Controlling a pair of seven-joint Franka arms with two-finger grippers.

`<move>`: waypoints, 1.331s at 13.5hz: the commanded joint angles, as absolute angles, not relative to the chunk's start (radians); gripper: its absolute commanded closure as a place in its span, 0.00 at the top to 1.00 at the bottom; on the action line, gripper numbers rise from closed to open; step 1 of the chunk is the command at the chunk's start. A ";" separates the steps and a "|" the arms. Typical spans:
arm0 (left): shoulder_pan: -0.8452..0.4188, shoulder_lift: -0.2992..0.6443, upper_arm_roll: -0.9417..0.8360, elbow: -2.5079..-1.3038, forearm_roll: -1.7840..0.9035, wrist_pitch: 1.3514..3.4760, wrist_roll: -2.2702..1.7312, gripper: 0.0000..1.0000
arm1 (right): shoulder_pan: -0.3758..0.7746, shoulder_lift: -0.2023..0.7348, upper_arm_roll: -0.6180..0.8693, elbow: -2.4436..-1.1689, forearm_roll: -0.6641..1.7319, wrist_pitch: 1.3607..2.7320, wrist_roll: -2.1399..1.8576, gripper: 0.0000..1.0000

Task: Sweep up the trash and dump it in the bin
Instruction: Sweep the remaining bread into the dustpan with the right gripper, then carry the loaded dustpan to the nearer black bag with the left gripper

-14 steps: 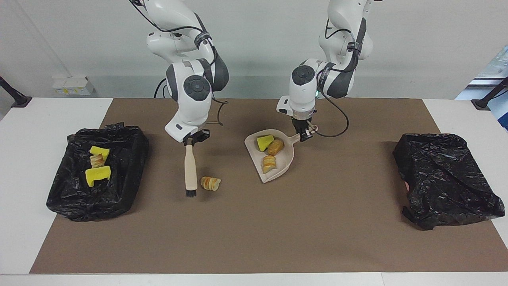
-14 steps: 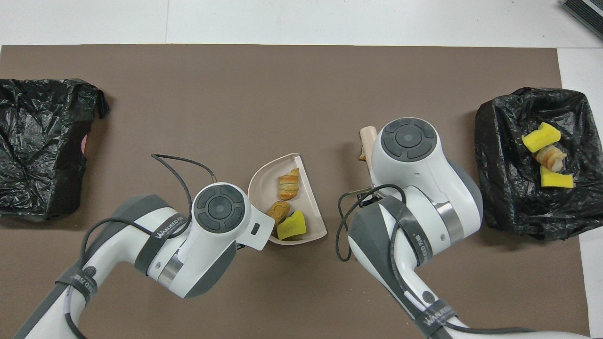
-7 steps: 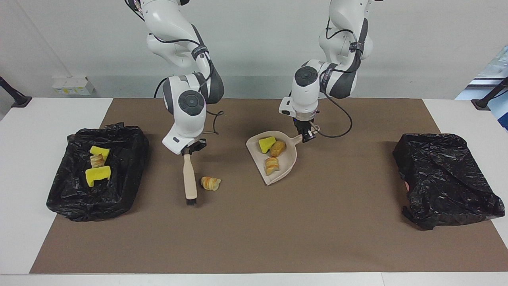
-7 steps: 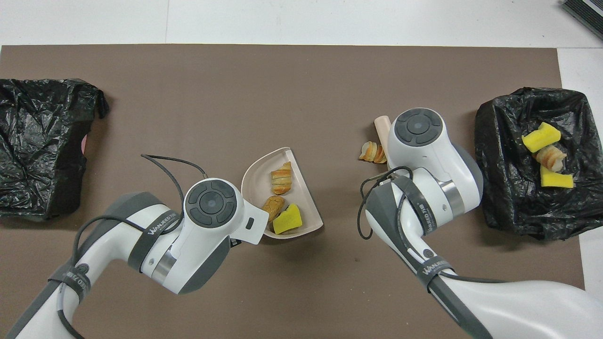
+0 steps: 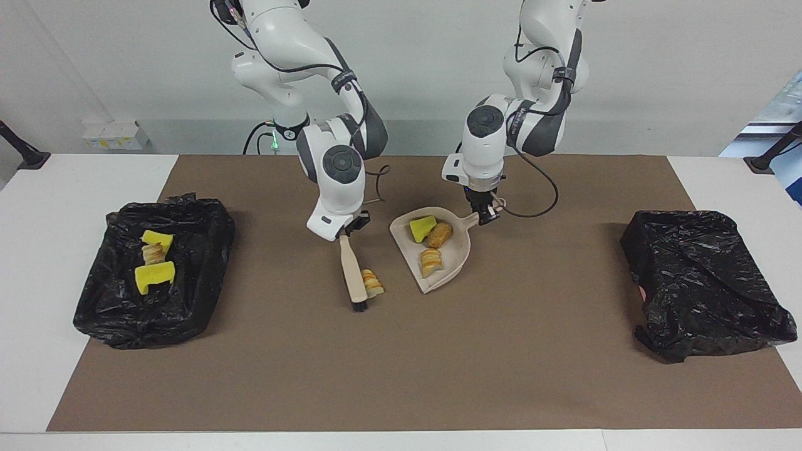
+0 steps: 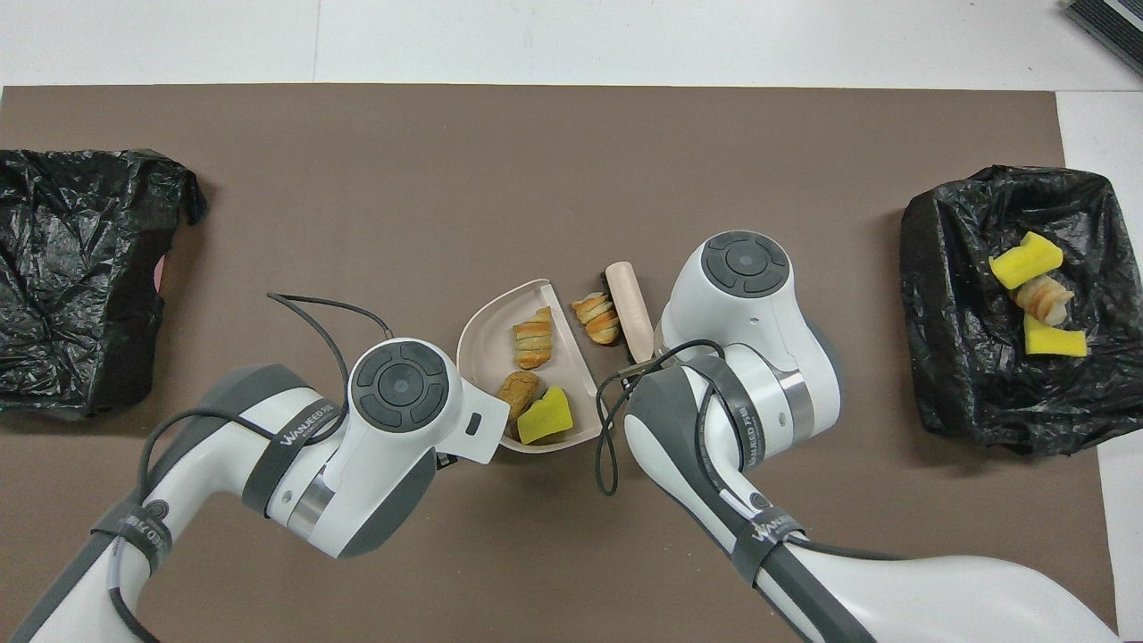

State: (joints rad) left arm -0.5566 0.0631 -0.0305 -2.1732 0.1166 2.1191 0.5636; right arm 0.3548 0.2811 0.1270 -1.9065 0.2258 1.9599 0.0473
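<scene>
Brush slants, bristles farthest from robots, touching bread roll

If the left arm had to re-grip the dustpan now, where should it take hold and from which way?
Likely the short handle stub, where the left gripper is shut on it. It juts from the dustpan on the side nearer the robots, clear of the three trash pieces in the pan. Come from above: the pan lies flat, its open mouth facing the brush, held by the right gripper.
</scene>
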 commanded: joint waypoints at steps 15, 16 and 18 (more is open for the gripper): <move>-0.514 0.051 -0.031 -2.164 0.129 2.115 0.571 0.00 | 0.250 0.137 0.112 -1.856 0.117 1.698 0.008 0.00; -0.509 0.049 -0.029 -2.158 0.129 2.115 0.599 0.00 | 0.250 0.108 0.113 -1.905 0.114 1.709 0.026 0.00; -0.477 0.043 -0.029 -2.146 0.129 2.114 0.679 0.00 | 0.252 0.060 0.121 -1.992 0.109 1.784 0.066 0.00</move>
State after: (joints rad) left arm -0.5152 0.0626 -0.0262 -2.1583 0.1168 2.1199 0.6150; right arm 0.2535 0.1260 0.1067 -1.8848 0.1284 1.7149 0.0349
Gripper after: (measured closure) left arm 0.683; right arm 0.740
